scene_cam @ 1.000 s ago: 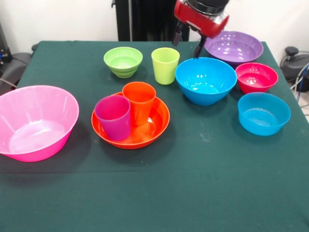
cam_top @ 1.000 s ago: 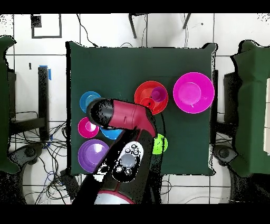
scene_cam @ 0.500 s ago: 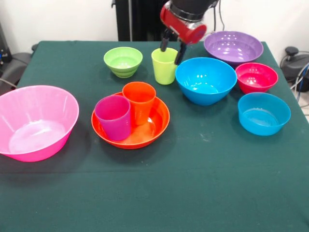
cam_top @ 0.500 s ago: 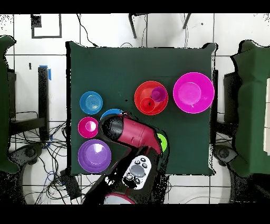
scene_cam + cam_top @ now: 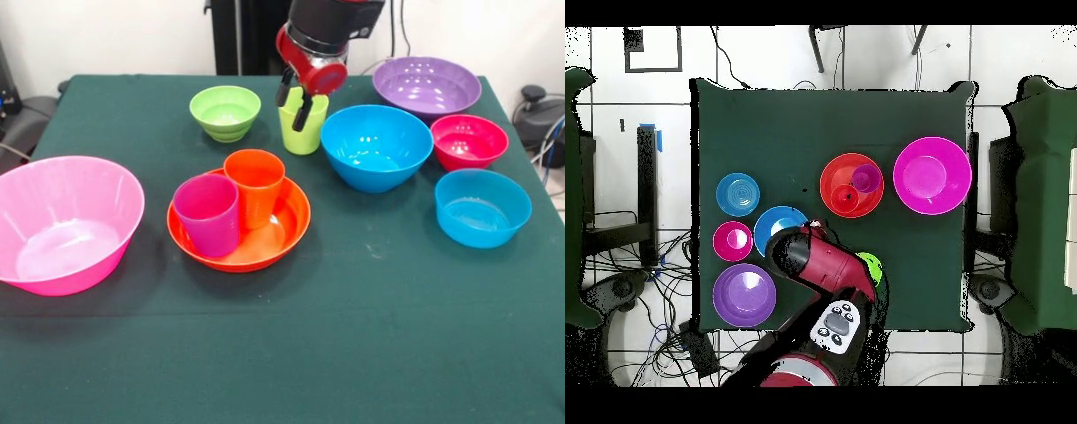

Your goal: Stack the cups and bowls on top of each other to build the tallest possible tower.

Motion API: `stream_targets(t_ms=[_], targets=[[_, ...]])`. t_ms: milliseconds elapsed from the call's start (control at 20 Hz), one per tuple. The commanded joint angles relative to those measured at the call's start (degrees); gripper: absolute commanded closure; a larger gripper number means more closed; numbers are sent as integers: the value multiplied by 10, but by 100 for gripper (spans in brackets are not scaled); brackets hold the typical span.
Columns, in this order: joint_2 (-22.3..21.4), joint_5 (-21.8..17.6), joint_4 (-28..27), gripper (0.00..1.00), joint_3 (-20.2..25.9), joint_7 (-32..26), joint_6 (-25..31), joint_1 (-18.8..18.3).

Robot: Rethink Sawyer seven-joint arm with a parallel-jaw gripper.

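My gripper (image 5: 292, 111) hangs at the lime green cup (image 5: 305, 137), open, one finger at the cup's left rim and the other in front of its wall. In the overhead view the arm (image 5: 815, 262) hides this cup. The purple cup (image 5: 207, 215) and the orange cup (image 5: 255, 185) stand upright inside the big orange bowl (image 5: 275, 238). Separate on the cloth are the big pink bowl (image 5: 66, 221), the small green bowl (image 5: 225, 112), the big blue bowl (image 5: 375, 146), the big purple bowl (image 5: 427, 87), the small red bowl (image 5: 469, 140) and the small light blue bowl (image 5: 482, 208).
The dark green table (image 5: 353, 336) has open cloth along its near half. In the overhead view, the arm covers part of the blue bowl (image 5: 777, 222) and the green bowl (image 5: 873, 268). Cables and chairs lie around the table.
The gripper has swung from above the purple and blue bowls over to the lime green cup and come down to its rim. No cup or bowl has moved.
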Motion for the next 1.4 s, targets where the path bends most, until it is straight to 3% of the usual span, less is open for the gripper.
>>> stream_targets(t_ms=[50,350,650,1100,1400], targets=[[27,27,36,0,56,107,-4,-13],[27,41,46,0,77,112,0,-25],[44,68,47,0,54,143,2,6],[32,128,92,0,124,147,-26,-28],[60,144,69,0,72,148,1,16]])
